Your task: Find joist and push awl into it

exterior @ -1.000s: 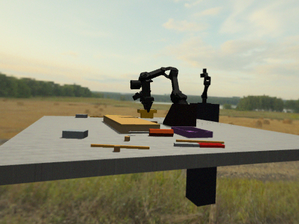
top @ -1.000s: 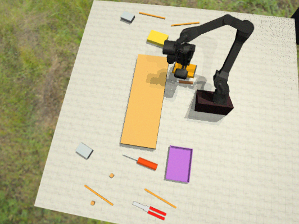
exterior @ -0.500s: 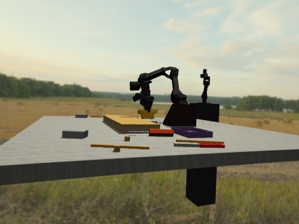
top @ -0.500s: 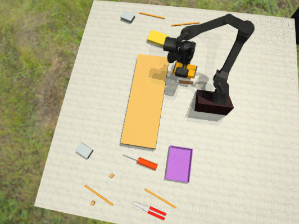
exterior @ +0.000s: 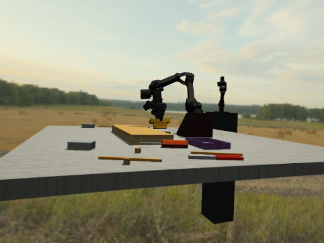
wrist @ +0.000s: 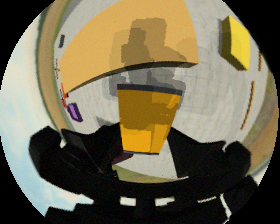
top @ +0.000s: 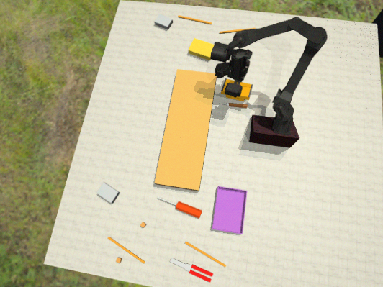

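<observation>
while the tool grips the orange stud finder, awl lying nearby

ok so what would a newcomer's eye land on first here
Probably the long orange floor panel, lying flat near the middle of the table. Next might come the black arm reaching over beside the panel's far end, its gripper shut on the amber stud finder. The purple tray also stands out against the pale tabletop, past the panel's other end.
</observation>
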### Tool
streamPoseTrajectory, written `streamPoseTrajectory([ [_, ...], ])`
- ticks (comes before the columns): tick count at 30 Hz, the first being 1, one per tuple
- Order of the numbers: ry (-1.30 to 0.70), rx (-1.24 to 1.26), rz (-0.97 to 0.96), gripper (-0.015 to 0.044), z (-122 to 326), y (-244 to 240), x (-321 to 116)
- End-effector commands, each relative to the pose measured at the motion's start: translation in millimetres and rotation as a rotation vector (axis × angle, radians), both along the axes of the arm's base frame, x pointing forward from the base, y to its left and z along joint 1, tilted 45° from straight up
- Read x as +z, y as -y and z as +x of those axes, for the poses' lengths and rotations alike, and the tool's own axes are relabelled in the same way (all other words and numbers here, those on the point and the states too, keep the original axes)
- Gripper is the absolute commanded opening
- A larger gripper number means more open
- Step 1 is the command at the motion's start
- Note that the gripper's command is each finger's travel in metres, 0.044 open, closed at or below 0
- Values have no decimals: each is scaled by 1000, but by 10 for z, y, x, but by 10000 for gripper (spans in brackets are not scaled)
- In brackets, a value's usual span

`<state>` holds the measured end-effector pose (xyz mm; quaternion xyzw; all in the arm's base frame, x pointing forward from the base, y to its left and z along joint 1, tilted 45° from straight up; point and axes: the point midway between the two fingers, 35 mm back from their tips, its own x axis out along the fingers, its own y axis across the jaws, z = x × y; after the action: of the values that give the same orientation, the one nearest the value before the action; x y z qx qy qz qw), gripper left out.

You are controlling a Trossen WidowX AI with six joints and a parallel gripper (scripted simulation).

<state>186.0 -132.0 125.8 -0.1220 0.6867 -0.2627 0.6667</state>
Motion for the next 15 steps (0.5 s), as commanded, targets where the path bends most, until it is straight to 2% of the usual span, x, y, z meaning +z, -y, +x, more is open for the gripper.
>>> streamPoseTrajectory([
  [1,30,9,19,0,27,4,60],
  [15,49,23,75,0,30,23,89],
])
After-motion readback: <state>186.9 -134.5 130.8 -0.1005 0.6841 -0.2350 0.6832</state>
